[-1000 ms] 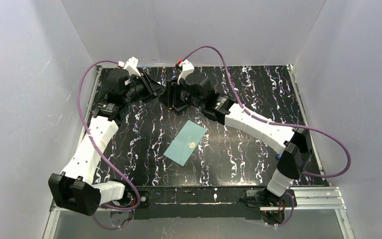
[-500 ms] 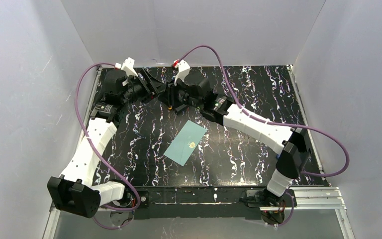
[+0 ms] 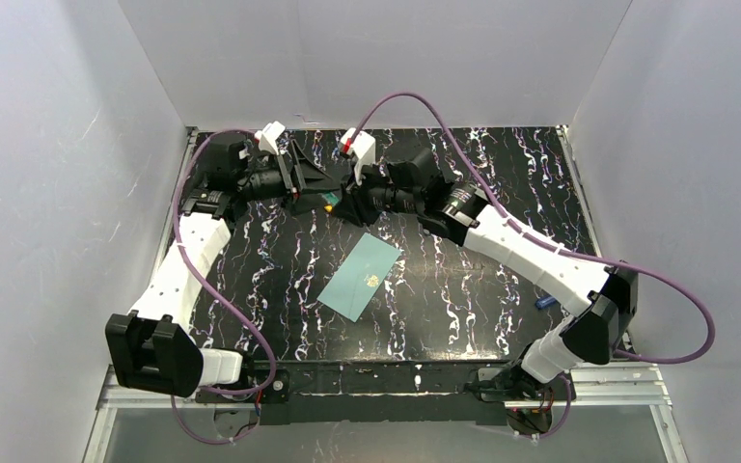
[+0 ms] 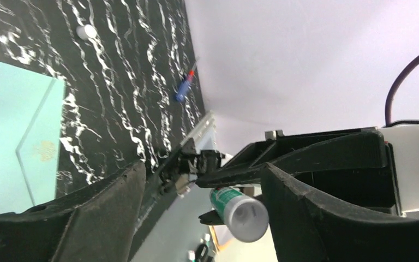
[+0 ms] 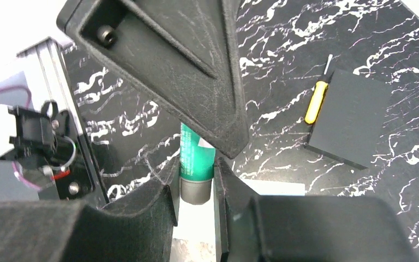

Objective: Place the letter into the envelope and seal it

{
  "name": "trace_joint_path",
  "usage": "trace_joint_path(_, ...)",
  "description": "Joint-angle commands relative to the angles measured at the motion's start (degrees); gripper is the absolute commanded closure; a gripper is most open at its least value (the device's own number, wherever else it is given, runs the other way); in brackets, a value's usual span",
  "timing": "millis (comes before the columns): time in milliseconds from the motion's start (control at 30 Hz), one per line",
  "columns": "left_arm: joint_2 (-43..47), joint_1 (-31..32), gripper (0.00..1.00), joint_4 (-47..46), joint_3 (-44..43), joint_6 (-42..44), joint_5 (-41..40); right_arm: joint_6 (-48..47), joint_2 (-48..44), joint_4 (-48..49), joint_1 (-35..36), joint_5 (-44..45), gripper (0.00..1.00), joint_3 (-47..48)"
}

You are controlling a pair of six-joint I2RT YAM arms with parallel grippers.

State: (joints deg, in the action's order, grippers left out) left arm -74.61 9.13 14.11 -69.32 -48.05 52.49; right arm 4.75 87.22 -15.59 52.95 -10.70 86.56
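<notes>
At the far middle of the table [image 3: 511, 174], I am watching the right gripper [image 5: 195, 180] pinching a green glue stick [image 5: 197, 155], with the left gripper [image 4: 202, 174] gaping wide about its free end. The envelope [image 3: 360, 278] is lying toward the bases, long axis slanting near-left to far-right, slightly nearer the right gripper; the letter is not showing.

- the worktop [image 3: 502, 280] looked glossy and marbled.
- the envelope [image 3: 359, 277] was matt paper.
- the right gripper [image 5: 195, 188] was grainy matt plastic.
- the green tube [image 5: 196, 158] looked smooth plastic.

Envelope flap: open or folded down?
Folded down: the pale teal-green paper envelope lies as a flat rectangle, pointed flap flat against its body. Glued: cannot tell.
</notes>
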Motion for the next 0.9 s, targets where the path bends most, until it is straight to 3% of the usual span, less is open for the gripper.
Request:
trace_joint_path(0, 0.6, -0.6, 0.28, -6.6, 2.0, -4.6, 11.0, -8.5, 0.7, -9.7, 0.1, -3.1, 0.82, 5.4)
trace_joint_path(267, 1.1, -0.8, 0.47, -3.5, 4.1, -3.3, 15.7, -12.7, 2.7, -16.5, 0.1, -1.3, 0.83, 8.6)
trace_joint_path(867, -0.9, -0.5, 0.61, 0.0, 5.6, -1.4, 17.3, -13.6, 3.4, -16.9, 0.1, -4.5, 0.83, 8.2)
